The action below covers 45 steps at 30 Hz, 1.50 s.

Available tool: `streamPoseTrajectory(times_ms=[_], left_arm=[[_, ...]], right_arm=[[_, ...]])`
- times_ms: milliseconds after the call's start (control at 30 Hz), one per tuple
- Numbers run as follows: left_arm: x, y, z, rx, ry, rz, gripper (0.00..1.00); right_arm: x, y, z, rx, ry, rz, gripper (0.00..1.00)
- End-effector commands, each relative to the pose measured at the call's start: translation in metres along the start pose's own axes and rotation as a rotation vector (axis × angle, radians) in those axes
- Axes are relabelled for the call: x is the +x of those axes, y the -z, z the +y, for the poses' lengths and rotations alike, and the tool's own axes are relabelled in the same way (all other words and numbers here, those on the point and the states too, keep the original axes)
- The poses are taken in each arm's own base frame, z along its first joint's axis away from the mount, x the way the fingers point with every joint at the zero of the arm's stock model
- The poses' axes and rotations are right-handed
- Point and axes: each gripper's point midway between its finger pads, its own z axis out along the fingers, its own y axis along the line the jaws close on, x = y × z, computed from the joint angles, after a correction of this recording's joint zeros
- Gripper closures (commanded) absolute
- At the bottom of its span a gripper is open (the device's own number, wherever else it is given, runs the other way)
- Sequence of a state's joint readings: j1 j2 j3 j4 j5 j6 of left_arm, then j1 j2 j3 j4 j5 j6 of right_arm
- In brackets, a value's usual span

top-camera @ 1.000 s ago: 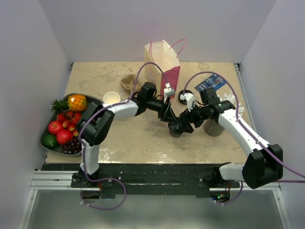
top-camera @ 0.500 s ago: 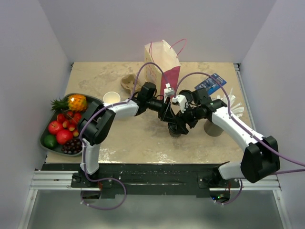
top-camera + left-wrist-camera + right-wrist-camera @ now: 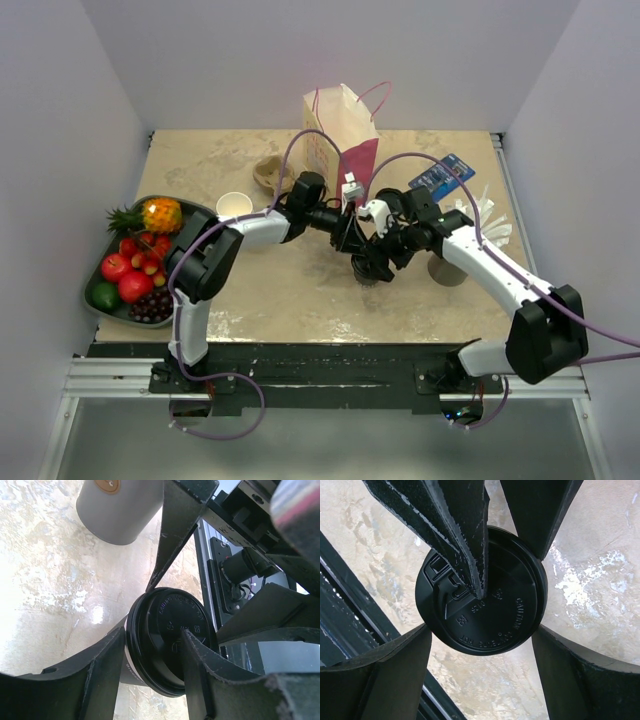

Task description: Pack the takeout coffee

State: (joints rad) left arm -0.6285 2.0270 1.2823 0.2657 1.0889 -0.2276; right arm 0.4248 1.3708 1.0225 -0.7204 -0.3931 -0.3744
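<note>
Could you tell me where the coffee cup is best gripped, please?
Grip the cup by its paper wall just below the lid, coming down from above to straddle it. It stands upright and round. The lid overhangs the wall and might pop off if squeezed.

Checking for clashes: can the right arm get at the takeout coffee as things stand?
Likely yes: the right gripper hangs open astride the takeout coffee, though a finger of the left gripper crosses the lid, so closing may clash.

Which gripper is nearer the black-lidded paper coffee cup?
Right. The left gripper has one finger over the black-lidded paper cup, one beside it; the right gripper straddles it, gaps showing.
</note>
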Motion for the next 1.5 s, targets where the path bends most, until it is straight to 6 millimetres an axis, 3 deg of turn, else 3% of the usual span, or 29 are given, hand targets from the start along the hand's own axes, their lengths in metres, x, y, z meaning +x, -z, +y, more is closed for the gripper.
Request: streamPoseTrajectory(times_ms=[0, 100, 133, 167, 200, 333, 500, 633, 833, 1467], left_arm=[[0.001, 0.005, -0.005, 0.051, -0.014, -0.013, 0.48], [-0.019, 0.014, -0.021, 0.106, -0.040, -0.055, 0.44], [-0.027, 0.017, -0.027, 0.119, -0.056, -0.072, 0.34], [-0.030, 0.018, -0.029, 0.129, -0.063, -0.073, 0.10], [-0.033, 0.020, -0.031, 0.130, -0.069, -0.077, 0.01], [-0.037, 0.027, -0.034, 0.107, -0.071, -0.092, 0.01], [-0.033, 0.034, -0.026, 0.040, -0.050, -0.098, 0.01], [-0.010, 0.038, -0.013, -0.041, -0.048, -0.037, 0.01], [0.006, 0.036, -0.006, -0.053, -0.018, -0.015, 0.03], [0.019, 0.028, 0.021, -0.106, 0.068, 0.002, 0.03]], right_arm=[[-0.006, 0.009, -0.014, 0.080, 0.042, -0.016, 0.19], [-0.027, 0.028, 0.001, 0.016, 0.074, -0.076, 0.16], [-0.038, 0.035, 0.003, 0.006, 0.087, -0.100, 0.16], [-0.037, 0.038, 0.008, -0.014, 0.089, -0.084, 0.14], [-0.040, 0.040, 0.009, -0.025, 0.089, -0.082, 0.05], [-0.056, 0.044, 0.009, -0.053, 0.084, -0.090, 0.04], [-0.060, 0.041, -0.001, -0.048, 0.056, -0.103, 0.04], [-0.065, 0.039, -0.011, -0.026, 0.023, -0.109, 0.05], [-0.051, 0.031, -0.022, -0.014, 0.003, -0.055, 0.06], [-0.021, 0.012, -0.021, -0.022, -0.037, 0.011, 0.07]])
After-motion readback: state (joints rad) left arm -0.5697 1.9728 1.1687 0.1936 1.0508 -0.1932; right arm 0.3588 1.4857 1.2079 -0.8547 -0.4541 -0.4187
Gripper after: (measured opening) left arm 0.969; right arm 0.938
